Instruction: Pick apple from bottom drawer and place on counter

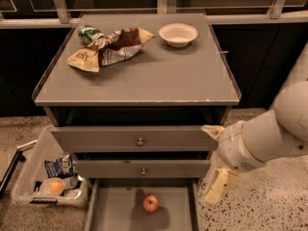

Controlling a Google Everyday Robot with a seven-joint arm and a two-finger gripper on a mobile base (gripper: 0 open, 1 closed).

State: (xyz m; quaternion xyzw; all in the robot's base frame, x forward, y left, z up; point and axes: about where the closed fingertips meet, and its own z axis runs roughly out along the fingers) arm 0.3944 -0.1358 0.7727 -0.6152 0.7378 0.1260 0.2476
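we log hand (pixel 208 165) spread open, empty, beside bottom drawer (pixel 113 211) right wall; apple (pixel 150 203) lower, toward drawer middle.

So your counter (pixel 159 81) was a flat grey top with a thin raised rim and a scuffed pale front edge. On it you had a heap of crumpled snack bags (pixel 108 49) at the back left and a small white bowl (pixel 178 34) at the back right, close together. Your pincer (pixel 215 160) hung below the front right corner, fingers spread.
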